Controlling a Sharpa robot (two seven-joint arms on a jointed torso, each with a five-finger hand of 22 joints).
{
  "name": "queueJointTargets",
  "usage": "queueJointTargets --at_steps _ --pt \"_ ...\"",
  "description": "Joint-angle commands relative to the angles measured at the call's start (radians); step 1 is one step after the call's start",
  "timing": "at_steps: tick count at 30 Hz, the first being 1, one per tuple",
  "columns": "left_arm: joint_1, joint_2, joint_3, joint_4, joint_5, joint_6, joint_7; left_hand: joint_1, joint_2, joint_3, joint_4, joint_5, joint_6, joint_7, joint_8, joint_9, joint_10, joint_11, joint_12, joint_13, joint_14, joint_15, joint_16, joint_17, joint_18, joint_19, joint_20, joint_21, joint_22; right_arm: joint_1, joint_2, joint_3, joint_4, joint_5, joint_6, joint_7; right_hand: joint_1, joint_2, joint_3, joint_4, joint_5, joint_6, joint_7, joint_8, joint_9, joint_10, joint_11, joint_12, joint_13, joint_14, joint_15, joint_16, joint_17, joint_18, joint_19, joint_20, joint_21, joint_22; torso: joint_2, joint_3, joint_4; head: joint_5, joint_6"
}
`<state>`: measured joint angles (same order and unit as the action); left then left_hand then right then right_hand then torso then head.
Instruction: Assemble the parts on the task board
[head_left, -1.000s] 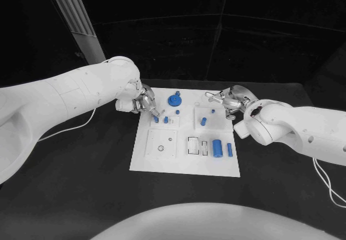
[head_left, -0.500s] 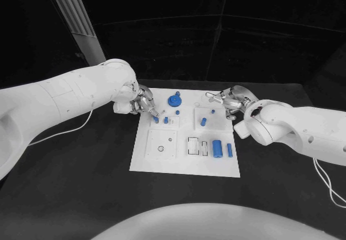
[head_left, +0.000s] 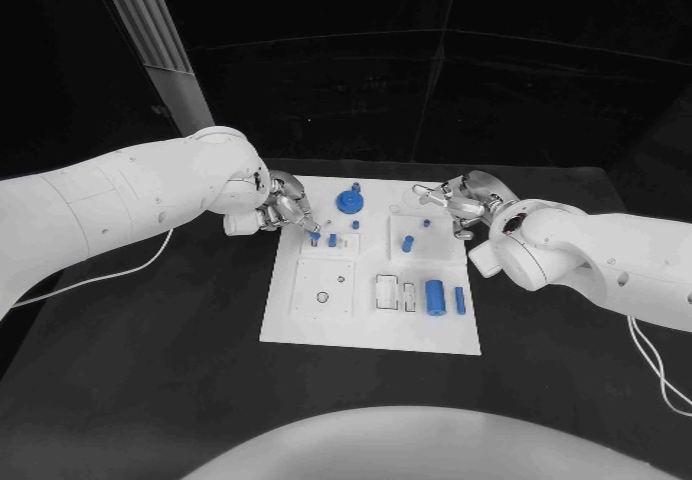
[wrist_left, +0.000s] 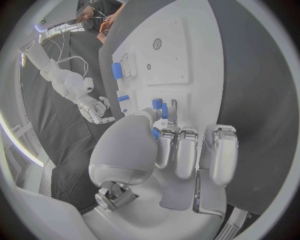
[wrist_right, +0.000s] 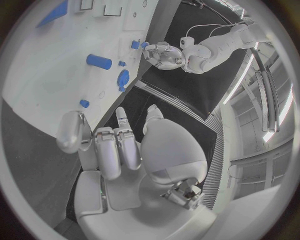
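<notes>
Black table (head_left: 173, 380) fills the foreground; a pale ribbed post (head_left: 162, 60) rises at 11 o'clock against a dark back wall (head_left: 433, 80) from 11 to 2 o'clock

You see the black worktop (head_left: 159, 330) stretching out on every side of the white plate, its surface matte and dark. A pale ribbed column (head_left: 162, 60) rises behind it at the far left, leaning slightly. A thin white cable (head_left: 152, 252) trails across the worktop on the left side, and another thin cable (head_left: 646, 352) loops over the worktop near its right edge. Behind the worktop you have a dark backdrop (head_left: 433, 80).
</notes>
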<state>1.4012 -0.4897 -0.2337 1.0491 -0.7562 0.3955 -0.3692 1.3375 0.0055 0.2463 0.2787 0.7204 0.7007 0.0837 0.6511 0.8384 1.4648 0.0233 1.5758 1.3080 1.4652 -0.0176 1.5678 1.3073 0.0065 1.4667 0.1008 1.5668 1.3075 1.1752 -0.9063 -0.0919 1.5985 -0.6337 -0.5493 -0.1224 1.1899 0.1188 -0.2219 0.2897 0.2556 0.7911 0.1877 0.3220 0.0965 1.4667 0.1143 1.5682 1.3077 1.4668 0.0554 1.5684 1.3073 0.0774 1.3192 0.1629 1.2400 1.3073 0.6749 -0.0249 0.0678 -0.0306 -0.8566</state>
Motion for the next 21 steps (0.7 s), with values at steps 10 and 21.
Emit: queueJointTargets --at_steps 10,21 --pt "0.004 -0.08 0.0 0.118 0.05 -0.21 -0.043 0.002 0.005 -0.004 0.01 -0.053 -0.022 0.006 0.003 -0.004 0.106 0.006 -0.005 0.263 0.106 0.002 0.003 0.263 -0.007 0.104 0.0 0.004 0.263 0.001 -0.005 0.001 0.001 -0.003 -0.002 0.006 0.01 -0.003 -0.006 0.0 0.003 -0.006 -0.001 0.004 0.002 0.104 -0.001 0.003 0.263 0.104 -0.006 0.002 0.264 0.014 -0.002 -0.005 -0.006 0.09 0.001 -0.0004 -0.001 0.004 -0.004" --pt "0.002 -0.12 0.0 0.178 0.043 -0.307 -0.1 0.01 0.017 -0.01 0.01 -0.112 -0.031 0.007 0.007 -0.009 0.106 0.007 -0.005 0.263 0.106 0.003 0.003 0.263 -0.007 0.104 0.001 0.004 0.263 0.001 -0.007 0.0 0.001 -0.003 -0.001 0.007 0.01 -0.003 -0.006 0.0 0.003 -0.006 -0.001 0.004 0.002 0.104 -0.001 0.003 0.263 0.104 -0.006 0.002 0.264 0.014 -0.002 -0.005 -0.006 0.09 0.001 -0.001 -0.0014 0.008 -0.006"
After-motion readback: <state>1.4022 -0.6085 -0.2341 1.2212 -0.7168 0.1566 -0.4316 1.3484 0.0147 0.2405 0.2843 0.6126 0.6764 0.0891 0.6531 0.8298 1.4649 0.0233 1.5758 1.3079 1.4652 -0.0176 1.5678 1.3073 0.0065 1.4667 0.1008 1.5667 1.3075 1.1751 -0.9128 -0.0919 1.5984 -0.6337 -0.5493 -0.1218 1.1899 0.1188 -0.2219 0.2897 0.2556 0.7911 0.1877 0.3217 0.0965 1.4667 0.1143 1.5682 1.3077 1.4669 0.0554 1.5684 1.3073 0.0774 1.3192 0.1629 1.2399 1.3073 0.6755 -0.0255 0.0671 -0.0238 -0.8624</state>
